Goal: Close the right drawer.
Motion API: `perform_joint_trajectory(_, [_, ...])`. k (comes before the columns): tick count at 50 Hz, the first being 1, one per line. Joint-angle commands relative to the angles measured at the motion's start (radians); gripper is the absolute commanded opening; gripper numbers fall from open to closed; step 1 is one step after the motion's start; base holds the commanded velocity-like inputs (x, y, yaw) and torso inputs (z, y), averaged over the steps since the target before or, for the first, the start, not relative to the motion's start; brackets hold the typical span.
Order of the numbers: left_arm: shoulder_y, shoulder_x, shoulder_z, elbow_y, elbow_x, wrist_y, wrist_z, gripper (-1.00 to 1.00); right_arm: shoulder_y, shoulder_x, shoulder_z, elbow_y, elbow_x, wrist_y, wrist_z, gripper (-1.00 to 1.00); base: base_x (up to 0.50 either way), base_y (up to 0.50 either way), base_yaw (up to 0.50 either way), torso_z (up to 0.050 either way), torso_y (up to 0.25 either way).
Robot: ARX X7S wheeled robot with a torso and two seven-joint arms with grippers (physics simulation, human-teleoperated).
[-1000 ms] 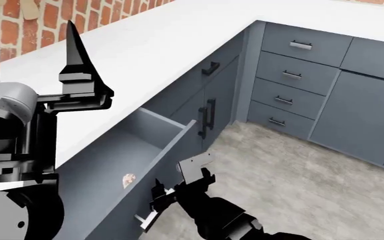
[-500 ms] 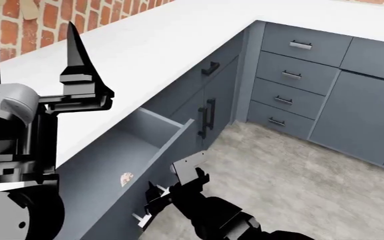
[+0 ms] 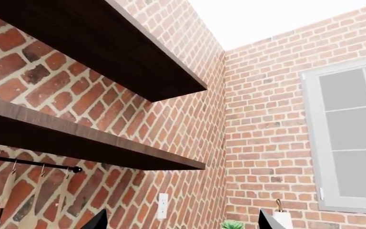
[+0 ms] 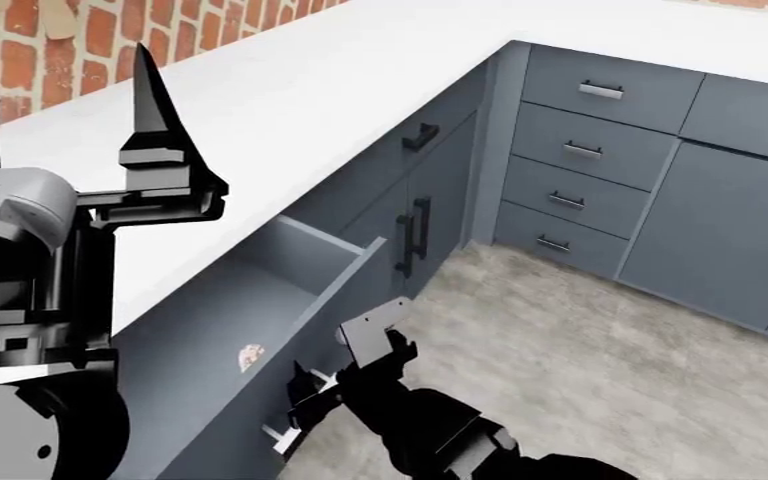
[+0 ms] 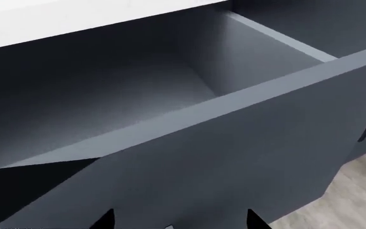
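Observation:
The right drawer (image 4: 217, 330) stands pulled out from under the white counter (image 4: 317, 90), its plain grey inside showing. In the right wrist view its slate front (image 5: 234, 157) crosses the frame. My right gripper (image 4: 344, 368) is open right at the outer face of that front. Its dark fingertips (image 5: 105, 220) are spread wide, and a sliver of the silver bar handle (image 4: 284, 436) lies between them. My left gripper (image 3: 183, 222) is open and empty. It is raised high at the left of the head view and faces a brick wall.
A small pinkish object (image 4: 249, 356) lies inside the open drawer. Farther along are a drawer front with a black handle (image 4: 420, 137) and a door with a black vertical handle (image 4: 415, 235). Stacked narrower drawers (image 4: 578, 150) fill the corner unit. Grey floor (image 4: 584, 340) stretches to the right.
My right gripper has shifted slightly left and down along the drawer front. The drawer has edged a little inward. The left arm has not moved.

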Motion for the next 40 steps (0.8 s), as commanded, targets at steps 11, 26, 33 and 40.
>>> perform_joint_trajectory(11, [-0.02, 0.003, 0.012, 0.001, -0.001, -0.01, -0.006, 1.0, 0.042, 0.301, 0.032, -0.38, -0.022, 0.007, 0.291, 1.0, 0.0, 0.0, 0.0, 0.0, 0.0])
perform_joint_trajectory(26, [-0.028, 0.006, 0.025, 0.005, 0.001, -0.016, -0.011, 1.0, 0.058, 0.67, 0.062, -0.878, -0.129, -0.034, 0.679, 1.0, 0.0, 0.0, 0.0, 0.0, 0.0])
perform_joint_trajectory(33, [-0.027, 0.007, 0.028, 0.006, 0.001, -0.016, -0.013, 1.0, 0.092, 0.783, 0.088, -1.014, -0.193, -0.04, 0.809, 1.0, 0.0, 0.0, 0.0, 0.0, 0.0])
perform_joint_trajectory(40, [-0.022, 0.006, 0.029, 0.002, 0.003, -0.009, -0.011, 1.0, 0.139, 0.878, 0.109, -1.15, -0.238, -0.002, 0.936, 1.0, 0.0, 0.0, 0.0, 0.0, 0.0])
